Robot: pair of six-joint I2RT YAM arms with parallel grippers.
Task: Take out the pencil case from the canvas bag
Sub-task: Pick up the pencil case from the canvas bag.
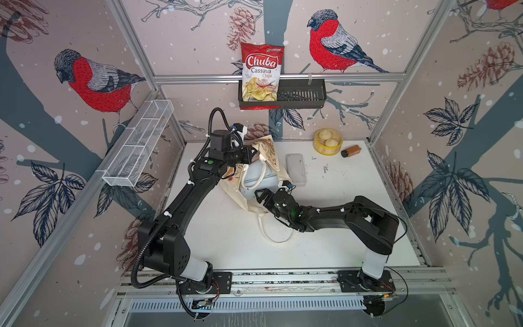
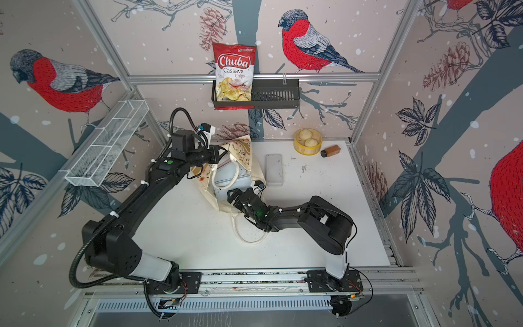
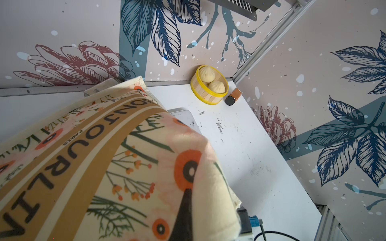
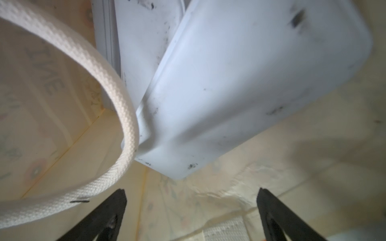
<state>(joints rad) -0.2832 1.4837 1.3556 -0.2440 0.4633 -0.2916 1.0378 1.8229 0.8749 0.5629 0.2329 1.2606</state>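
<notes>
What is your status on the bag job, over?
Left gripper shut on bag rim. Right gripper open at bag mouth, pencil case not yet gripped. Handle draped across case.

Both arms reach inward, one pincer clamped and one spread wide.
The left arm (image 1: 181,203) stretches far forward from its base, wrist turned sideways, with the left pincer (image 1: 250,155) closed tight on a fold of the canvas bag (image 1: 267,148). The right arm (image 1: 339,215) lies low with its elbow folded, and the right pincer (image 1: 261,195) has its fingers (image 4: 112,208) fully apart, gripping nothing.
</notes>
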